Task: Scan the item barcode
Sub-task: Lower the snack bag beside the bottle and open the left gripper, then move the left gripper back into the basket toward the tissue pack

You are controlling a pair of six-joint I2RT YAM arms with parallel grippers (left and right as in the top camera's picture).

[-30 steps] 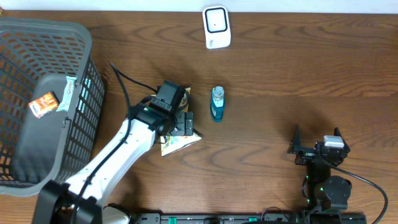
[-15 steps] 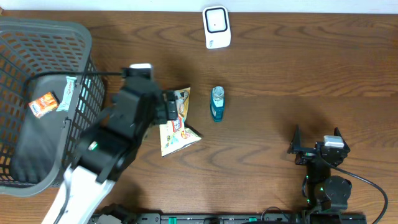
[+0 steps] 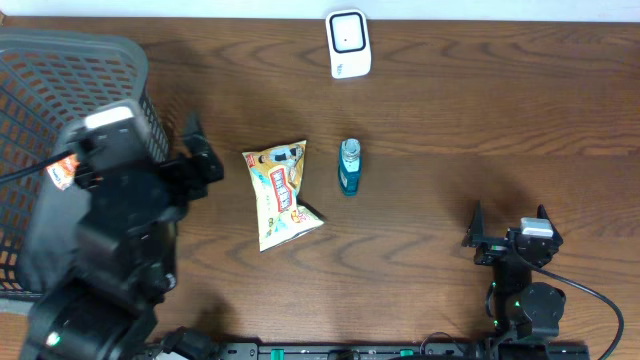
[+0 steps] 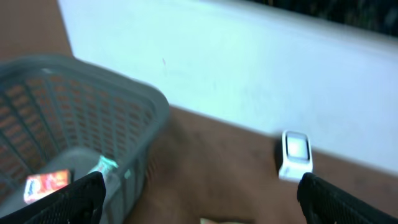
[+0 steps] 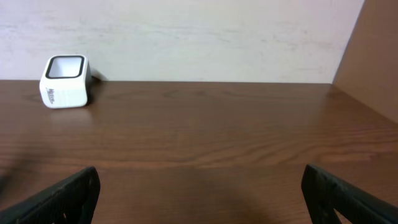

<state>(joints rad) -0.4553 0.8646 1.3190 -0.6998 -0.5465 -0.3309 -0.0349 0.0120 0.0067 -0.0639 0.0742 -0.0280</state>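
Yellow snack bag lies flat mid-counter, just left of a small blue bottle, well short of the white scanner at the far edge. Scanning looks not yet done. The left arm, jaws apart and empty, has lifted off the bag toward the basket. The right arm rests with jaws apart.
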